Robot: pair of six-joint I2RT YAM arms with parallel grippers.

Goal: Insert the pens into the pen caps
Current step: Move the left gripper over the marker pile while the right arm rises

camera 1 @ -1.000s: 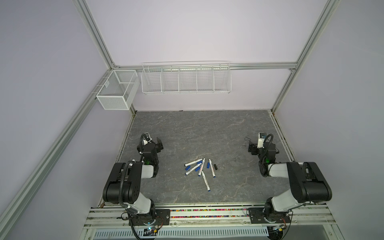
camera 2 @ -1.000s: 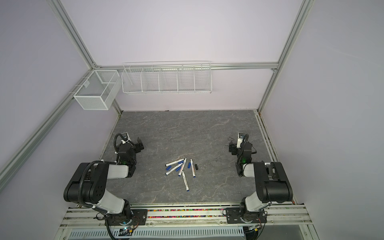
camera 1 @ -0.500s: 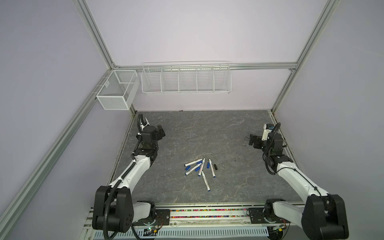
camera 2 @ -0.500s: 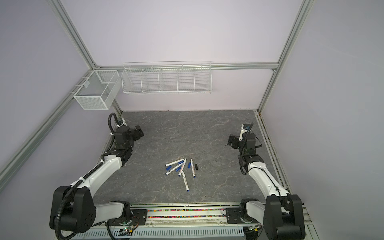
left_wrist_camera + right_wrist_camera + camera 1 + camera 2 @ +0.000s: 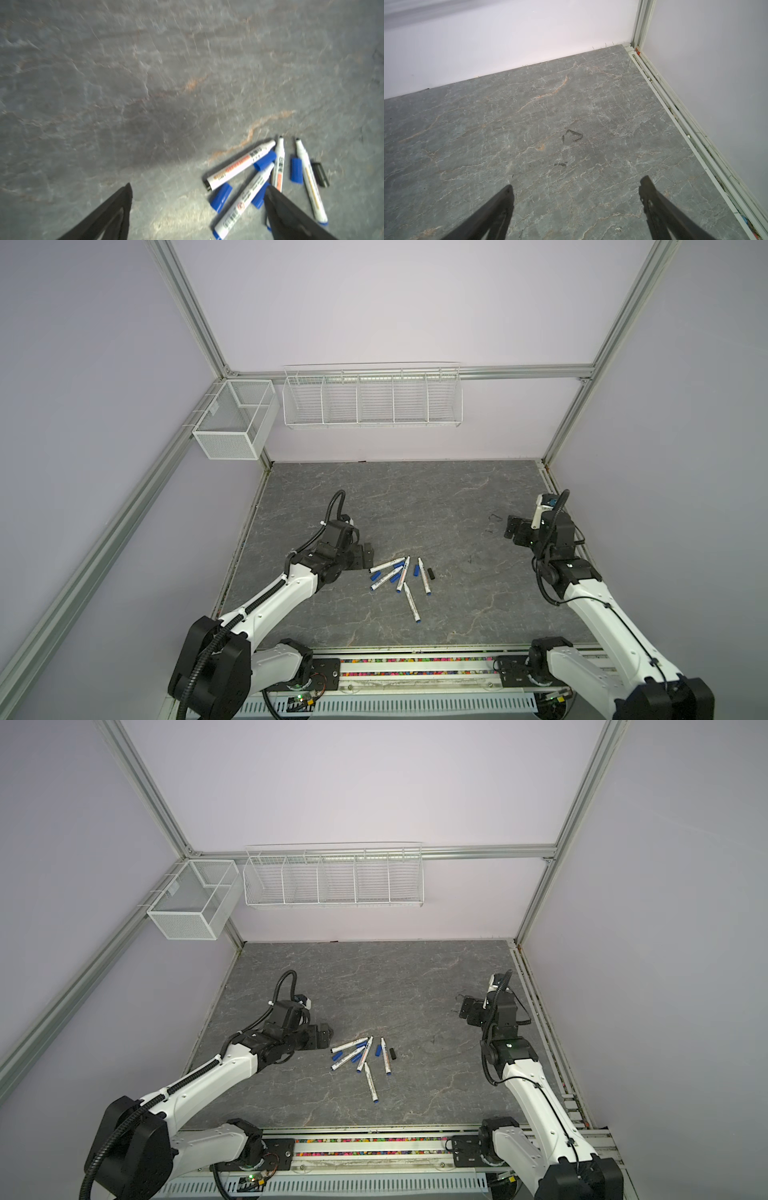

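Several white-barrelled pens (image 5: 412,601) (image 5: 371,1081) (image 5: 241,165) lie uncapped in a loose fan on the grey mat. Several blue pen caps (image 5: 416,570) (image 5: 378,1050) (image 5: 296,170) lie among them. One black cap (image 5: 430,573) (image 5: 392,1053) (image 5: 321,174) sits at the cluster's right edge. My left gripper (image 5: 362,560) (image 5: 320,1038) (image 5: 198,186) hovers open just left of the cluster, holding nothing. In the left wrist view one finger overlaps a pen and a blue cap. My right gripper (image 5: 513,531) (image 5: 467,1011) (image 5: 576,182) is open over bare mat at the far right, well away from the pens.
A white wire basket rack (image 5: 372,398) hangs on the back wall and a mesh box (image 5: 232,418) on the left wall. Dark scribble marks (image 5: 572,136) stain the mat ahead of my right gripper. The metal frame rail (image 5: 675,108) runs close along the right side.
Both arms have unfolded from a tucked pose near the front. The left gripper then swung down and right to the pens. The right gripper reached out toward the back right.
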